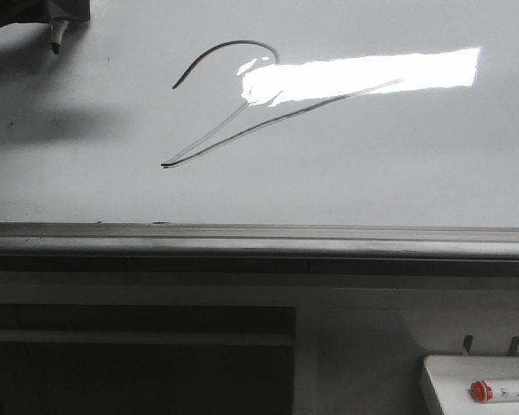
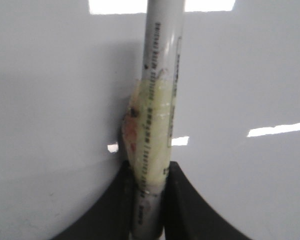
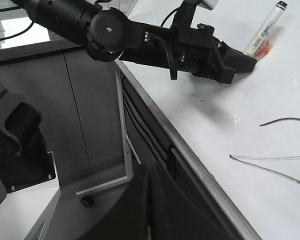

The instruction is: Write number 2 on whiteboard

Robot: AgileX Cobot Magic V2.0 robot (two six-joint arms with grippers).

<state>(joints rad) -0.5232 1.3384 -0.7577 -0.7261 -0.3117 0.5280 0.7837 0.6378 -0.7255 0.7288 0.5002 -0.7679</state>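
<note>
left arm (image 3: pixel 140 40): stretched out, black, end effector (image 2: pixel 149 200) closed tight, both fingers (image 2: pixel 185 205) pressing on a thin barrel | right end effector (image 3: pixel 149 210): fingers together, dark, low and apart from the left arm

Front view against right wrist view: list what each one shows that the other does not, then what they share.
Only the front view shows the bright glare across the strokes, the small white tray and the red-capped marker in it.

Only the right wrist view shows the left arm reaching over the board and the left gripper shut on the marker.

Both show the whiteboard, its grey ledge, the cabinet beneath and the drawn number 2.
</note>
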